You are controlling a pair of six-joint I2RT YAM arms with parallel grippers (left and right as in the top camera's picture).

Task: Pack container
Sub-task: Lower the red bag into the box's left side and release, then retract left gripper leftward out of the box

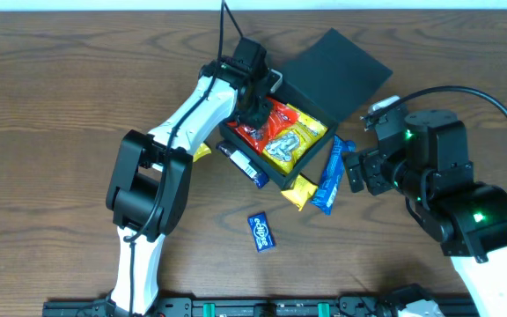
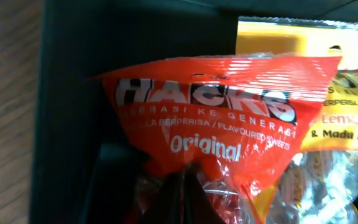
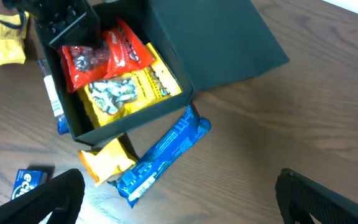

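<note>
Here, the left gripper reaches into the open container, its jaws pressed together on the middle of a red Hacks Original sweets packet. In the left wrist view the packet fans out from the dark fingers and fills most of the frame. The container, a dark teal square cardboard box, sits directly below this gripper on the wooden table. Its flat hinged lid lies open on the side of the gripper away from the left arm. Just beside the gripped packet, and partly under it, a yellow packet of sweets lies inside the box.

The right gripper hangs clear of the container, jaws wide apart with nothing between them. Just ahead of it a long blue packet lies on the table against the container's near outer wall. It touches a small orange-yellow packet at the box corner. Off to this gripper's left, a small dark-blue packet lies apart from the box. A blue-and-white packet rests against the box wall just beside the left gripper. Another yellow packet lies near it on the table.
</note>
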